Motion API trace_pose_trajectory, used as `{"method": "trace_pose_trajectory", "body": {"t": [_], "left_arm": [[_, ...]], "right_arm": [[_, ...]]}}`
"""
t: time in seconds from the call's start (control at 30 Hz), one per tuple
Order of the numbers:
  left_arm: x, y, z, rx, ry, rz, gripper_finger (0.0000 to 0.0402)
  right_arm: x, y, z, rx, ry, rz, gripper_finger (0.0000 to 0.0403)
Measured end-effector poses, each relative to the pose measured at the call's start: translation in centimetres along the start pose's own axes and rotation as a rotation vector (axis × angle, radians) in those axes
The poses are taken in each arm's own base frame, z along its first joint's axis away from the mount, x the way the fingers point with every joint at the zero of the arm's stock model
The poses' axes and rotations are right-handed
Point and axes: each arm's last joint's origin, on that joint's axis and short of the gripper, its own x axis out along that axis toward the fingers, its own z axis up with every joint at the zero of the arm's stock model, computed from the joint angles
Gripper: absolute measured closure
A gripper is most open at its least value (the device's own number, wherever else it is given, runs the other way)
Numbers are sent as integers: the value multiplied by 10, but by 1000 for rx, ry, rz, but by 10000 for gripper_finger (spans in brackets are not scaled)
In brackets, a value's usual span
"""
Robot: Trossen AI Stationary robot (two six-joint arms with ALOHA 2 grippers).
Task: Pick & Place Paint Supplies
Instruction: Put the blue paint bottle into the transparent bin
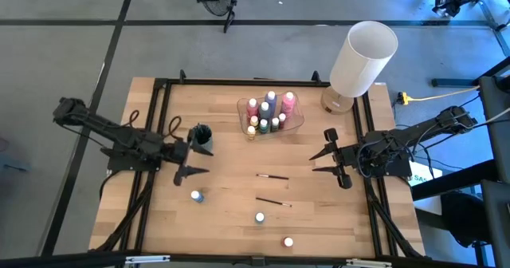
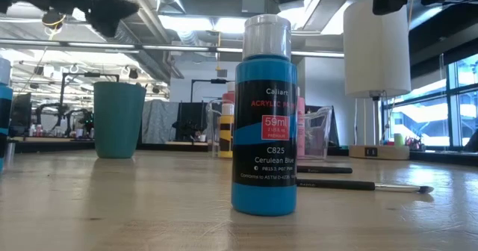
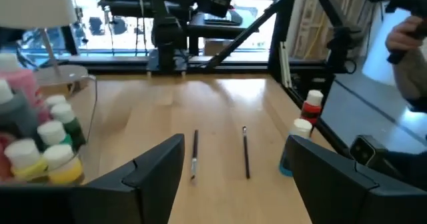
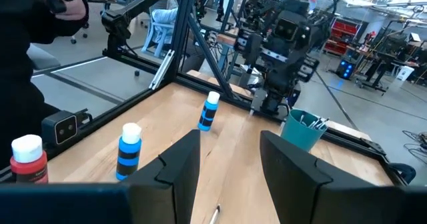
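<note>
The left gripper sits left of centre in the high view, just below the teal cup, its fingers spread wide with nothing between them. The right gripper waits at the right side of the frame, fingers parted about halfway and empty.

Most of the paint bottles stand packed in the clear tray at upper centre. Still loose on the wood are two paintbrushes in mid-frame and three small bottles lower down: a blue one at lower left, another blue one near bottom centre, and a red one at the bottom edge.

My reading is that the left arm is between picks, and the nearest loose item is the blue bottle just below it. To take it cleanly, the gripper should come down with the bottle centred between the open fingers and close on the body rather than the white cap — a tall, narrow bottle tips easily if one finger touches first. The brushes lie flat and thin, so they call for a low, square pinch across the handle.
</note>
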Motion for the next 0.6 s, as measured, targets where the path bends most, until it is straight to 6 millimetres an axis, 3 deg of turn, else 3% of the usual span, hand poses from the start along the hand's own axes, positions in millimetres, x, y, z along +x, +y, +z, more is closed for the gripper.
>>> {"method": "trace_pose_trajectory", "body": {"t": [0.23, 0.6], "left_arm": [[0, -14, 15, 3, 98, 47, 142], [3, -38, 0, -148, 270, 18, 142]], "right_arm": [[0, 0, 0, 48, 1, 0, 245], [0, 0, -1, 106, 10, 1, 244]]}}
